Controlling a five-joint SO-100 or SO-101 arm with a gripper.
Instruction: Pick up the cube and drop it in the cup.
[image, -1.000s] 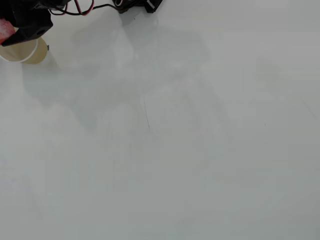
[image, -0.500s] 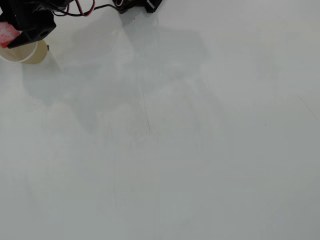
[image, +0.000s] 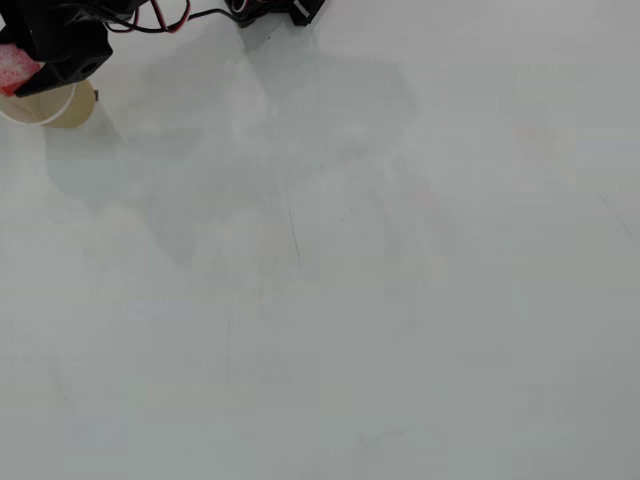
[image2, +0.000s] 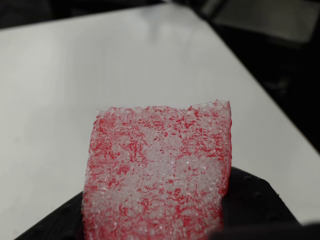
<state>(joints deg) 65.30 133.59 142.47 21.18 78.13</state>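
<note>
In the overhead view, the black gripper (image: 30, 70) sits at the top left corner, clamped on the small red cube with whitish speckled faces (image: 14, 68), directly above the mouth of the cream-coloured paper cup (image: 62, 108) standing on the white tabletop (image: 380, 300). In the wrist view the cube (image2: 160, 175) fills the foreground between dark gripper parts, above the tabletop (image2: 100, 65). No writing is readable in either view.

Two cameras, one high and one riding the arm

The overhead view looks straight down on the white table (image: 380, 300), the arm at its top-left corner. The wrist view sits very close behind the cube (image2: 157, 172), facing across that same table.
</note>
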